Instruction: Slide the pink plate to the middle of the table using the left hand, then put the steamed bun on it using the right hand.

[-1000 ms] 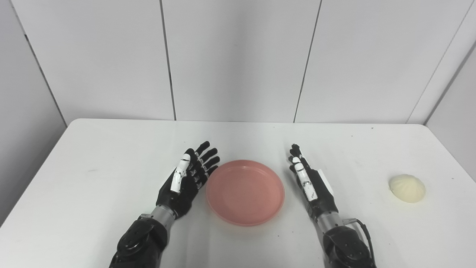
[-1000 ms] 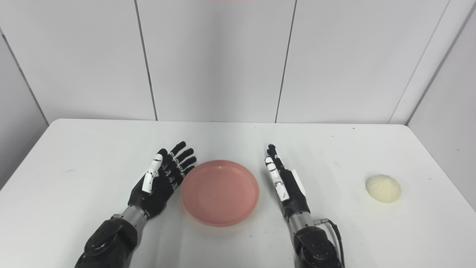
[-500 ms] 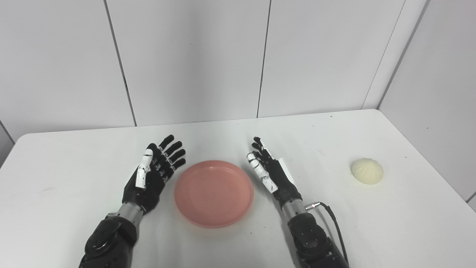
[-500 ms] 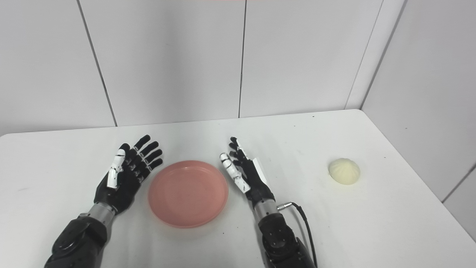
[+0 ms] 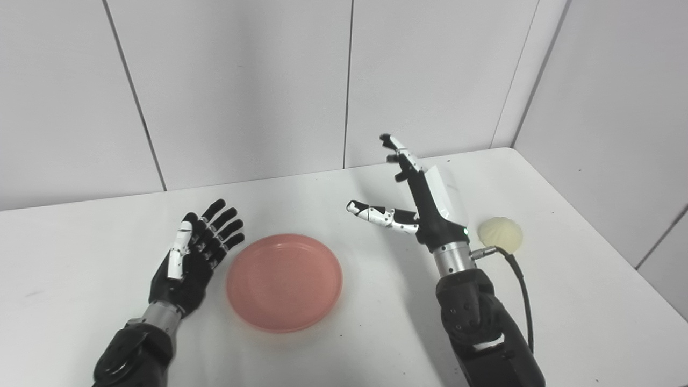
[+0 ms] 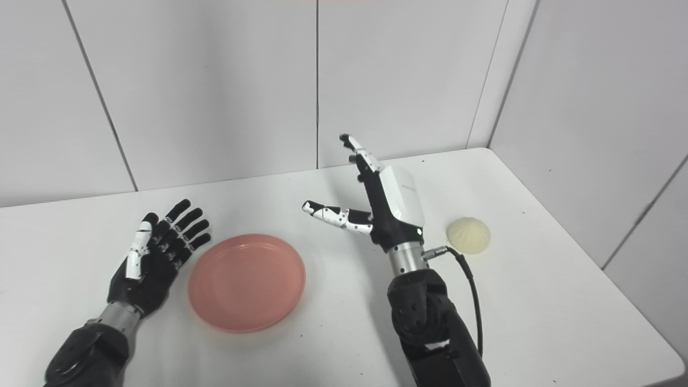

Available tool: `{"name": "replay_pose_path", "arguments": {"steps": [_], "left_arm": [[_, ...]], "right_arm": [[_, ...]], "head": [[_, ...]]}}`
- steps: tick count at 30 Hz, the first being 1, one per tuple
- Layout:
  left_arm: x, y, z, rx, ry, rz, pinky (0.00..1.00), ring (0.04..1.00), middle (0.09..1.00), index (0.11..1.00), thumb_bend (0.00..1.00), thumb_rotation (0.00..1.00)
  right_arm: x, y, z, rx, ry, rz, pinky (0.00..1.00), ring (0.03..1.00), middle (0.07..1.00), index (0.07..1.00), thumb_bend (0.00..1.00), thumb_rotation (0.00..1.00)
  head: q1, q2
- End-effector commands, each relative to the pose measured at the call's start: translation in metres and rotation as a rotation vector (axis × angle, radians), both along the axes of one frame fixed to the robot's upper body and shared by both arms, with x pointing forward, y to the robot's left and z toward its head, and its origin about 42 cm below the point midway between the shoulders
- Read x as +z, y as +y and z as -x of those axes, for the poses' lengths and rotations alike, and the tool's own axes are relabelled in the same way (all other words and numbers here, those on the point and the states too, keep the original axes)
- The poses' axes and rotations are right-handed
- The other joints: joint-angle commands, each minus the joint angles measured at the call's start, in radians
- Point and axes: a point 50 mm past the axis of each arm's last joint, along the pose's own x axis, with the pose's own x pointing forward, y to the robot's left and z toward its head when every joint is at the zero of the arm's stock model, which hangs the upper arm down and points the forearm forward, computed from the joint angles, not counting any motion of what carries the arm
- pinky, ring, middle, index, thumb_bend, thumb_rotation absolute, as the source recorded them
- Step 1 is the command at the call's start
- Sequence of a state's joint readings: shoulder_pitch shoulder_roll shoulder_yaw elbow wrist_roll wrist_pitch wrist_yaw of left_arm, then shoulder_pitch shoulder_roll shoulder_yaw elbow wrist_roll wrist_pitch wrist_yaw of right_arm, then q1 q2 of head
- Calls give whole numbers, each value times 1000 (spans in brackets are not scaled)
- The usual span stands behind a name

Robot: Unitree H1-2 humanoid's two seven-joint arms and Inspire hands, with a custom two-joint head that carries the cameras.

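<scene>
The pink plate (image 5: 284,281) lies flat on the white table (image 5: 80,231). Just left of its rim rests my left hand (image 5: 194,258), open with palm up, holding nothing and not touching the plate. My right hand (image 5: 416,196) is raised above the table to the right of the plate, open with fingers spread and thumb pointing left. The cream steamed bun (image 5: 500,235) sits on the table just right of that hand's wrist, apart from it. In the right eye view the bun (image 6: 468,235) shows beside the right hand (image 6: 379,201).
The table's right edge (image 5: 618,263) runs close past the bun, with grey wall panels behind and to the right. A black cable (image 5: 520,290) loops off the right wrist.
The camera has swung right. My right hand has lifted off the table, risen and moved toward the bun, spreading its thumb. The left hand and plate have stayed put.
</scene>
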State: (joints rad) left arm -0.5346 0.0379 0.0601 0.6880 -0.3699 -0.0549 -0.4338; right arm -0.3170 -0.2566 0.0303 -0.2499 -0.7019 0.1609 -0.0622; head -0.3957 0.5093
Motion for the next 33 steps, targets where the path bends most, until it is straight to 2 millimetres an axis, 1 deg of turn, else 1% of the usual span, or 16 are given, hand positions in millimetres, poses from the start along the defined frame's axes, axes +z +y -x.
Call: {"name": "replay_pose_path", "arguments": {"steps": [1, 3, 5, 7, 9, 10, 11, 12, 13, 17, 21, 23, 26, 29, 33], "left_arm": [[-82, 52, 53, 70, 256, -67, 851, 864, 879, 876, 483, 991], [-82, 53, 53, 76, 253, -69, 845, 859, 874, 871, 486, 985], [-82, 54, 53, 81, 253, -70, 845, 860, 874, 869, 487, 983], [-82, 56, 54, 83, 252, -74, 843, 858, 874, 866, 489, 976], [-83, 57, 54, 80, 252, -76, 844, 860, 876, 868, 493, 975], [-83, 58, 54, 78, 251, -78, 844, 862, 877, 871, 495, 975], [-84, 60, 54, 77, 251, -80, 841, 861, 877, 872, 499, 969], [-84, 61, 54, 76, 251, -82, 839, 861, 877, 873, 502, 966], [-85, 62, 54, 76, 250, -82, 833, 858, 874, 872, 506, 958], [-86, 66, 55, 79, 251, -84, 820, 851, 868, 866, 504, 950], [-87, 69, 54, 76, 255, -85, 817, 847, 864, 862, 507, 946], [-87, 70, 54, 77, 255, -87, 816, 844, 861, 860, 512, 940], [-87, 72, 53, 80, 259, -85, 813, 840, 858, 858, 513, 926], [-87, 74, 53, 84, 264, -85, 805, 832, 852, 855, 505, 929], [-87, 76, 52, 88, 268, -85, 800, 828, 848, 854, 501, 925]], "right_arm": [[35, -15, 3, -60, -66, 63, 636, 794, 867, 877, 848, 520], [46, -26, 8, -103, -60, 100, 672, 812, 869, 870, 857, 539], [53, -38, 11, -144, -51, 141, 680, 814, 870, 869, 859, 555], [59, -55, 14, -198, -31, 206, 700, 822, 868, 860, 866, 549], [63, -67, 16, -232, -11, 245, 714, 823, 859, 851, 875, 541], [64, -76, 16, -251, 7, 264, 703, 818, 855, 846, 889, 529], [65, -85, 17, -267, 24, 285, 650, 784, 848, 846, 902, 538], [66, -93, 18, -277, 41, 299, 618, 766, 847, 844, 907, 537], [66, -101, 19, -280, 54, 310, 604, 754, 846, 838, 907, 509], [62, -130, 21, -325, 127, 309, 641, 783, 850, 836, 929, 454], [58, -147, 26, -373, 218, 298, 663, 813, 880, 855, 948, 410], [57, -151, 27, -392, 253, 299, 654, 816, 887, 859, 947, 397], [51, -159, 25, -412, 295, 320, 634, 801, 878, 852, 947, 390], [45, -163, 22, -425, 349, 334, 655, 805, 867, 854, 941, 431], [36, -168, 14, -420, 407, 317, 671, 804, 860, 855, 928, 440]], "head": [[1, 1], [-6, 2], [-15, 4], [-33, 6], [-41, 7], [-41, 7], [-53, 4], [-53, 4], [-58, 4], [-63, 5], [-70, 7], [-76, 12], [-85, 17], [-88, 20], [-92, 25]]}}
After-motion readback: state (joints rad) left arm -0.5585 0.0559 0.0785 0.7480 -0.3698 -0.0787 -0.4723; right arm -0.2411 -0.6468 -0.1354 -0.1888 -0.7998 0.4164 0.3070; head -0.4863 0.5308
